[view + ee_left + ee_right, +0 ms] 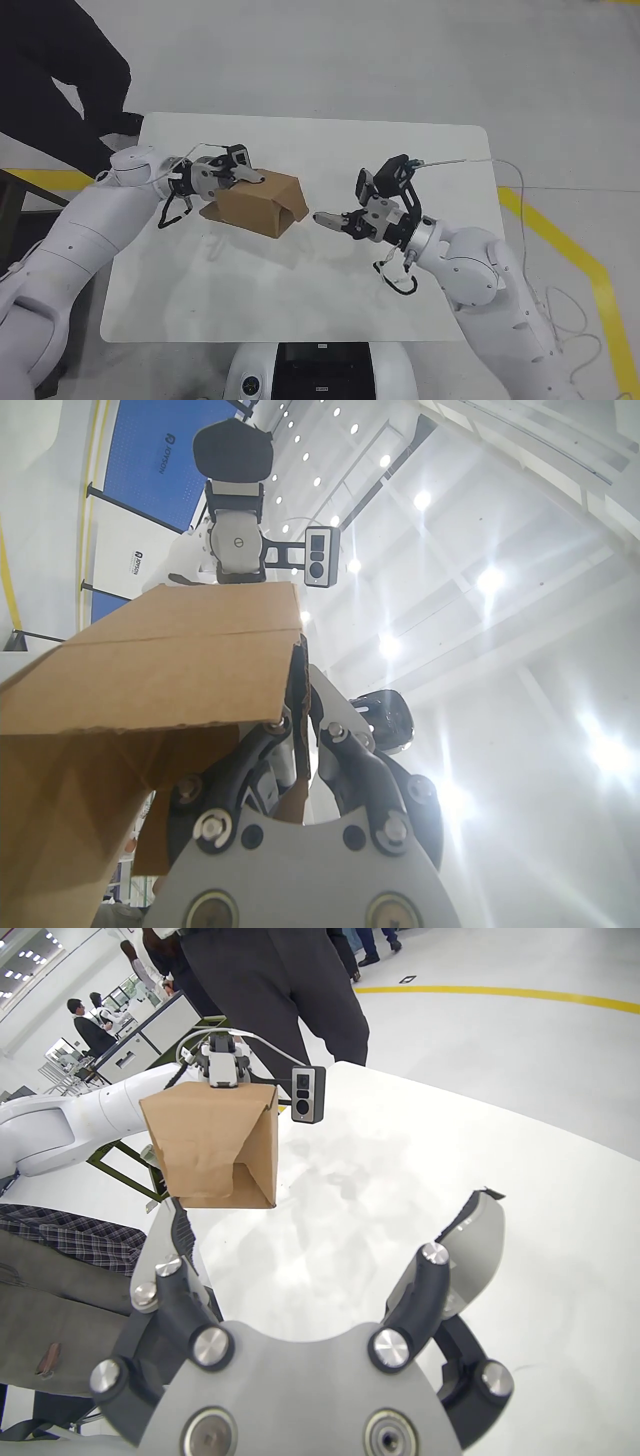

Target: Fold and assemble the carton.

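Note:
A brown cardboard carton (255, 202) is held up above the white table (330, 290), its partly folded end facing the middle. My left gripper (245, 177) is shut on the carton's far edge; in the left wrist view its fingers (325, 720) pinch a cardboard wall of the carton (165, 670). My right gripper (326, 219) is open and holds nothing, a short way from the carton's folded end. In the right wrist view the carton (215, 1143) is beyond the spread fingers (175, 1228), with the left gripper (222, 1070) on its far side.
A person in dark clothes (60, 80) stands just off the table's far left corner. The table's near half and right side are bare. Yellow floor tape (580, 260) runs past the table on the right.

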